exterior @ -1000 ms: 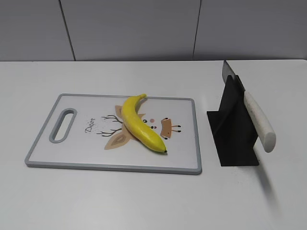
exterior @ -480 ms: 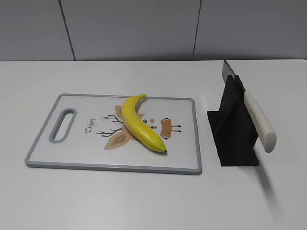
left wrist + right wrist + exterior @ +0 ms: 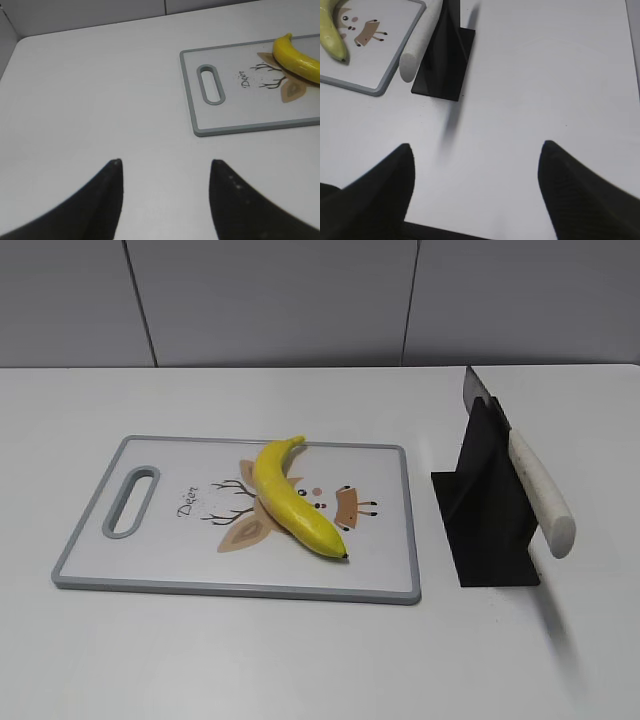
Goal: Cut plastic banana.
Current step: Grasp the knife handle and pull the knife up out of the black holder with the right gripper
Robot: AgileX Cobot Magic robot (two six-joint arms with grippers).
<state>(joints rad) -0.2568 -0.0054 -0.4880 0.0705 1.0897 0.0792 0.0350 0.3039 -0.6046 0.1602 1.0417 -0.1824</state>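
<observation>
At the far left, the left gripper (image 3: 165,172) is seen only from its own wrist camera, its two dark fingers (image 3: 107,200) spread apart with nothing between them, held above bare white table (image 3: 90,100). To its right a cutting board (image 3: 150,570) with a grey rim is laid flat on the table, a slot handle (image 3: 132,500) cut into its left end and a cartoon deer (image 3: 345,505) with the word "Deer" printed on its face. The plastic banana (image 3: 290,498) is rested on the middle of the board, placed diagonally, its stem toward the far edge and its dark tip toward the near right. Just beside the board's right edge, apart from it, a black stand (image 3: 485,510) is set on the table, and a knife (image 3: 535,485) with a pale handle is propped in it, handle slanting toward the near side, blade at the back. Farthest right, the right gripper (image 3: 475,155) is shown spread wide and empty over the table, near the stand (image 3: 445,60)
</observation>
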